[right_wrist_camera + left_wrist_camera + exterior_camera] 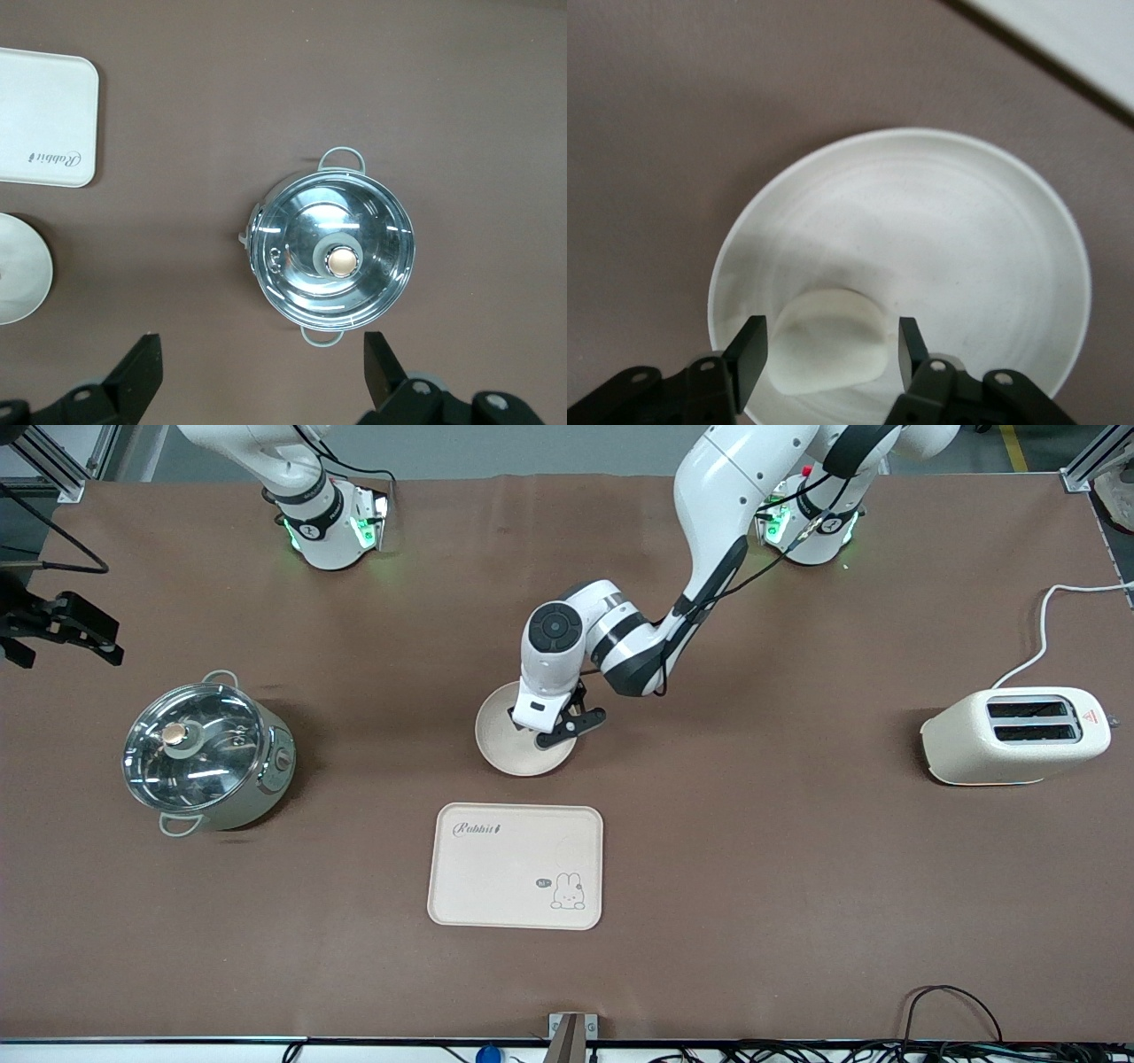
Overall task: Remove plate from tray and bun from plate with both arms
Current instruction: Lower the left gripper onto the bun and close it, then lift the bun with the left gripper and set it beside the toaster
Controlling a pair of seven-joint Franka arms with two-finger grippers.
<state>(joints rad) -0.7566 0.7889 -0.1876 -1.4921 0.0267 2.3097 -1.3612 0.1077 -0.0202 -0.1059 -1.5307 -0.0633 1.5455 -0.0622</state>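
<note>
The round cream plate (505, 748) lies on the brown table, farther from the front camera than the tray; it also shows in the right wrist view (18, 266). In the left wrist view the pale half-moon bun (833, 332) lies on the plate (966, 239) near its rim. My left gripper (560, 726) is low over the plate, open, its fingers either side of the bun (831, 347) with a small gap on each side. The bun is hidden under the hand in the front view. My right gripper (62, 631) is open and empty, high over the table beside the pot (261, 372).
A cream rectangular tray (516, 865) with a rabbit drawing lies nearer the front camera than the plate. A steel pot with a glass lid (208, 753) stands toward the right arm's end. A cream toaster (1014, 735) stands toward the left arm's end.
</note>
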